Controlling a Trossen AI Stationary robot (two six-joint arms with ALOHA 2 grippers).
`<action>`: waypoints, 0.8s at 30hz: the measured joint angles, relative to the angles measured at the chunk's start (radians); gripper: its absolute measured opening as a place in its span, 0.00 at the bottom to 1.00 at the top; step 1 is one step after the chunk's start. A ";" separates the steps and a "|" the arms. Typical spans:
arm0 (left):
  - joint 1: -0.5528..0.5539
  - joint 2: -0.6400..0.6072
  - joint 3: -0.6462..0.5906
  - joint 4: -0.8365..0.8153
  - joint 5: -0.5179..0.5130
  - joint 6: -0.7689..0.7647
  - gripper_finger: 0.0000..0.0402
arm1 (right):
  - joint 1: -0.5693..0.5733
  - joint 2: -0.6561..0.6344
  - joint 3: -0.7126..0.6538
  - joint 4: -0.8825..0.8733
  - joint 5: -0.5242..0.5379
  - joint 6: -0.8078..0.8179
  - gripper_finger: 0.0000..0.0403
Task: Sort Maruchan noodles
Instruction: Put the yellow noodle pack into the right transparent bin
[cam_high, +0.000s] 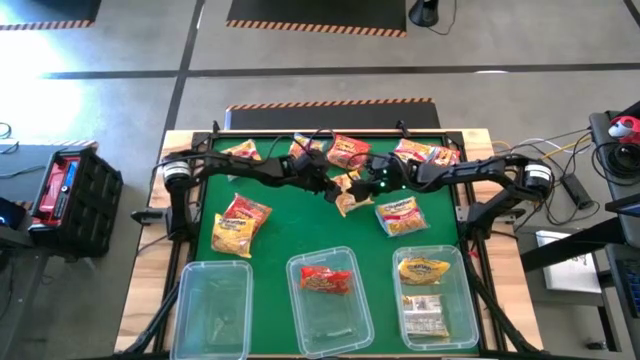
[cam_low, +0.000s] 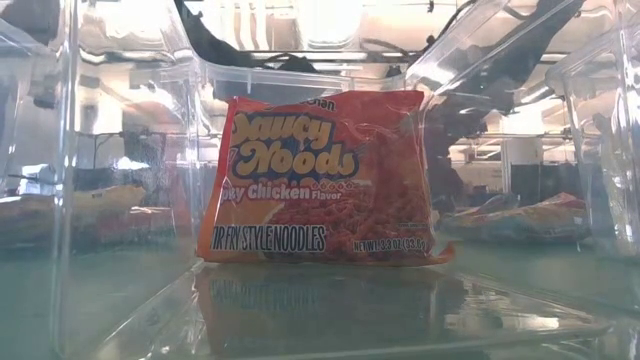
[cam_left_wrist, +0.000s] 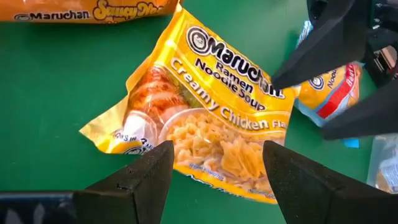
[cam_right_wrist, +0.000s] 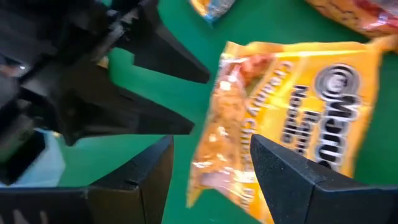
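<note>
- Your left pincer (cam_left_wrist: 214, 171) hangs wide, holding nothing, just over the yellow packet (cam_left_wrist: 205, 118) on the green bench (cam_left_wrist: 56, 81).
- The right pincer (cam_right_wrist: 211, 168), also wide and empty, faces it over the same packet; I'd back one arm off before you pinch.
- Take the packet by an edge, I'd say.
- It reads "Maruchan Ramen Noodle Soup, Creamy Chicken".
- Farther off, the middle bin (cam_high: 345, 320) holds a red packet (cam_low: 325, 180): "Saucy Noods".
</note>
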 joint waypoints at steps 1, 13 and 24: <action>0.000 0.002 0.000 0.000 0.000 0.000 0.58 | -0.005 0.000 0.000 -0.012 0.001 -0.010 0.50; 0.003 0.079 0.001 0.006 -0.041 -0.015 0.58 | -0.051 0.000 0.002 -0.076 -0.002 -0.042 0.50; 0.005 0.085 0.005 -0.064 -0.045 0.009 0.58 | -0.118 -0.016 0.002 -0.200 -0.036 -0.076 0.50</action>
